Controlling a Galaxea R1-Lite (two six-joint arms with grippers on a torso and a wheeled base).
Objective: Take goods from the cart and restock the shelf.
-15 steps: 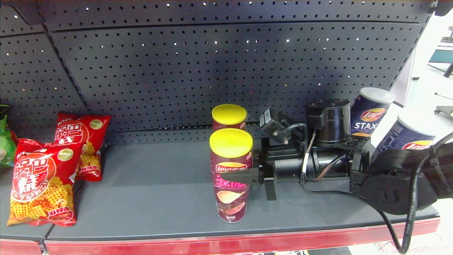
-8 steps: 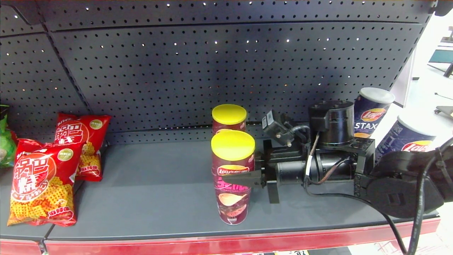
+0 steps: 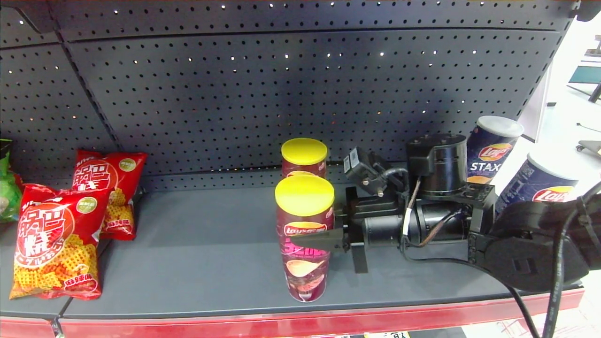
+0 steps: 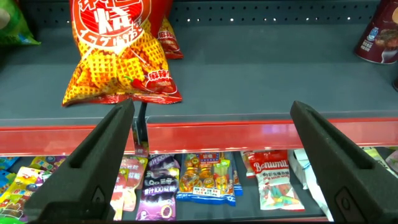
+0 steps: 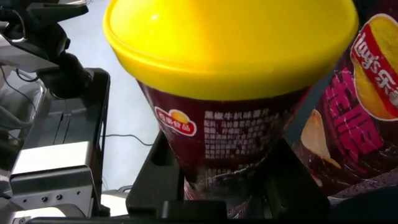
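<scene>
Shelf lip (image 3: 281,324), red, sits nearest. Left gripper (image 4: 211,106) hangs out in front of it, jaws spread wide with nothing between them. Packets of sweets (image 4: 199,180) lie on the tier below.

Just behind the lip, right of centre on the shelf deck (image 3: 188,263), a maroon can (image 3: 304,272) with a yellow lid stands upright. Right gripper (image 3: 304,234) comes in from the right and is clamped on the can's mid-body, one finger (image 3: 324,238) crossing the front. The base looks level with the deck; whether it bears weight cannot be told.

Directly behind is a second can (image 3: 304,157) of the same kind, close to the first. Blue cans (image 3: 493,150) stand at the right end. Red snack bags (image 3: 56,239) and a green bag (image 3: 5,192) are far left. Pegboard (image 3: 235,103) backs it all.

Progress, as judged: one can of this kind is shelved and this one is near its spot. Letting go and backing out are left. The bare deck between bags and cans suggests more trips.
</scene>
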